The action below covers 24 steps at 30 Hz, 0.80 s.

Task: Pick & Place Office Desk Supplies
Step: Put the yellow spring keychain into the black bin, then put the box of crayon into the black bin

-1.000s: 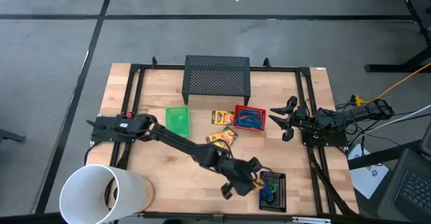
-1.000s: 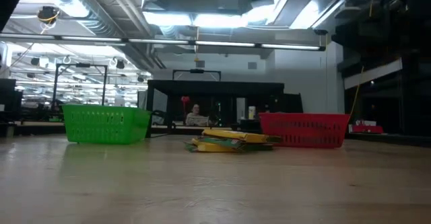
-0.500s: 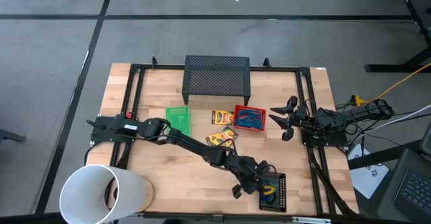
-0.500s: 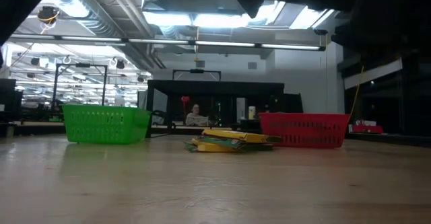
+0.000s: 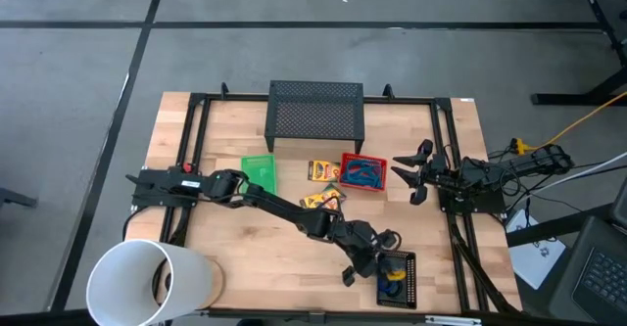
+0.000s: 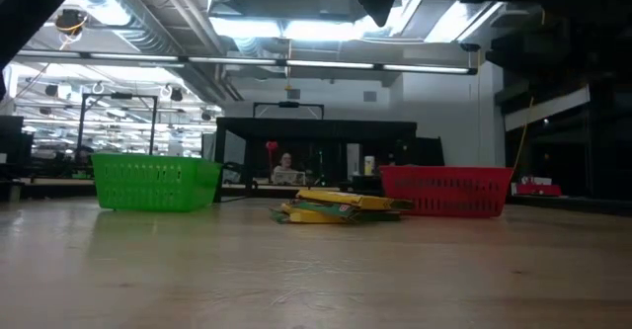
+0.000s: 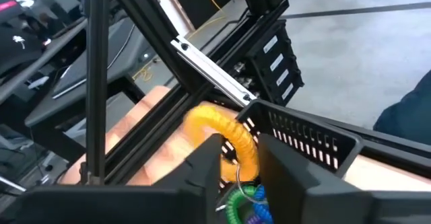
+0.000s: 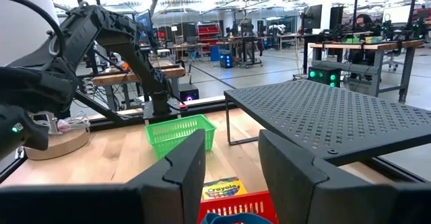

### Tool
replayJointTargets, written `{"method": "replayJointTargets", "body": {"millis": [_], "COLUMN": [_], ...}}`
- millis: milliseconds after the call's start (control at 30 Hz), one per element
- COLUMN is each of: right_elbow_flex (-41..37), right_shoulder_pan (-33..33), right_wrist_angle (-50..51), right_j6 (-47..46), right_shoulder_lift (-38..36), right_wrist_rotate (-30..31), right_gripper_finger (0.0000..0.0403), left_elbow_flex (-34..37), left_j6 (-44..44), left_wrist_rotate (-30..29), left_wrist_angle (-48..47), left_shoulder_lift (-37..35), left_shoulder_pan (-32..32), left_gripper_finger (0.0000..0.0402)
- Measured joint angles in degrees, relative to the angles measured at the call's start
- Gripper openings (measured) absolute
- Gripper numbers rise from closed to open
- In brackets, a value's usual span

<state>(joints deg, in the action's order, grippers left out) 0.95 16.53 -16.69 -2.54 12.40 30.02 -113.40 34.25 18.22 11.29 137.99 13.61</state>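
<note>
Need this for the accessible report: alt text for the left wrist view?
The left gripper hangs over the black mesh tray, its fingers either side of a yellow rubber-band ring; green and purple rings show below.

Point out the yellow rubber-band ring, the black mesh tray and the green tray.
yellow rubber-band ring point(image 7: 225, 128): left wrist view, on its curved top.
black mesh tray point(image 7: 313, 138): left wrist view, on its near wall.
green tray point(image 5: 260, 176): high view, on its floor.
</note>
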Motion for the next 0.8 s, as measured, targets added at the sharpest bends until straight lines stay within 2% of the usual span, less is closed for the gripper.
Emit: {"method": "replayJointTargets", "body": {"millis": [200,400,467,567,600,667,800], "right_elbow_flex": [0.0,0.0,0.0,0.0,0.0,0.0,0.0], "right_shoulder_pan": [0.0,0.0,0.0,0.0,0.0,0.0,0.0], "right_wrist_angle": [0.0,0.0,0.0,0.0,0.0,0.0,-2.9], "right_j6": [0.0,0.1,0.1,0.0,0.0,0.1,0.4], "right_shoulder_lift": [0.0,0.0,0.0,0.0,0.0,0.0,0.0], "right_wrist_rotate": [0.2,0.6,0.6,0.3,-0.5,-2.5,-4.8], "right_gripper_finger": [0.0140,0.0140,0.0140,0.0140,0.0140,0.0140,0.0140], "left_elbow_flex": [0.0,0.0,0.0,0.0,0.0,0.0,-0.1], "left_j6": [0.0,0.5,0.5,2.7,3.3,1.7,-7.3], "left_wrist_rotate": [0.0,-1.0,-6.1,-19.7,-21.2,-18.3,-2.4], "left_wrist_angle": [0.1,0.3,-0.2,-4.3,-6.9,-12.8,-24.0], "left_shoulder_lift": [0.0,0.0,0.0,-1.3,-2.2,-5.1,-11.8], "left_shoulder_pan": [0.0,0.0,0.1,-0.2,-0.6,-1.7,-4.4], "left_gripper_finger": [0.0156,0.0174,0.0172,0.0162,0.0157,0.0145,0.0121]}}
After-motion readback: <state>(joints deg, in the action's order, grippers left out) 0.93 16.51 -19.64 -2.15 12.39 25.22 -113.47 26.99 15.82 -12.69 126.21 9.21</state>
